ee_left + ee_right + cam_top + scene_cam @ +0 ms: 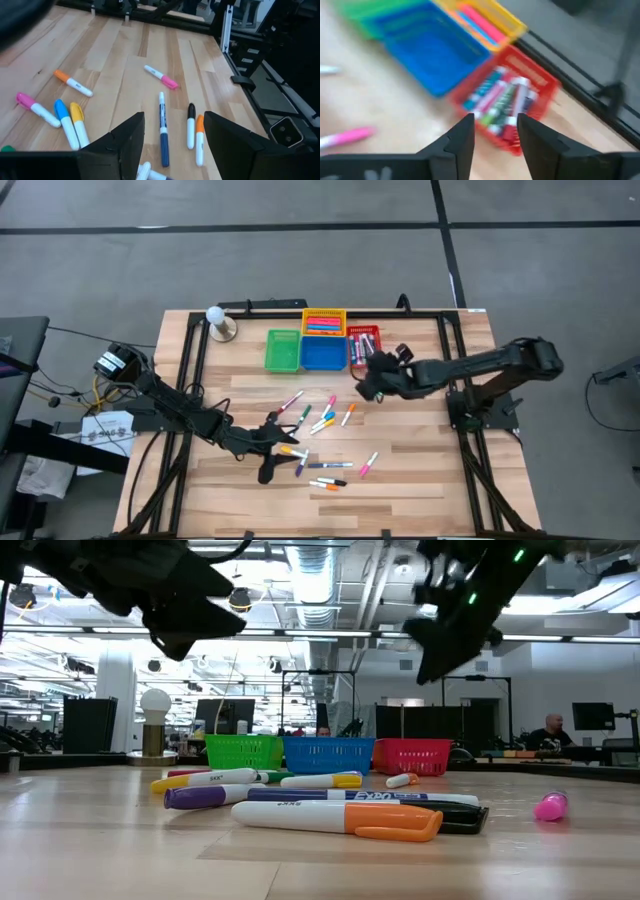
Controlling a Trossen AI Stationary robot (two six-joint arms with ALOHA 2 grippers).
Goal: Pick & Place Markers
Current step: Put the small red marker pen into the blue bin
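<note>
Since these markers (318, 430) are just short plastic pens, they should be light, stiff and pretty slick, so I'd guess they roll or squirt out sideways if you pinch them near a cap end; grabbing across the middle of the barrel looks like the safe bet. Going left to right: the left gripper (272, 457) hangs low over the near-left part of the scatter with its fingers half open and nothing between them, and its wrist view lines up on a blue-capped white marker (163, 131), with a black one (191, 125) and an orange-capped one (199, 139) just beside it. Those two lie close enough that a sloppy pinch could probably nudge them. More loose markers fan out across the middle of the table (420, 470), including a pink one (368, 464) off on its own, which seems the easiest pick. Behind them sit the green basket (283, 351), blue basket (323, 353), yellow basket (323, 321) and red basket (364, 343); the red one already holds a bunch of markers. The right gripper (372, 379) hovers just in front of that red basket, fingers partly apart and empty.
</note>
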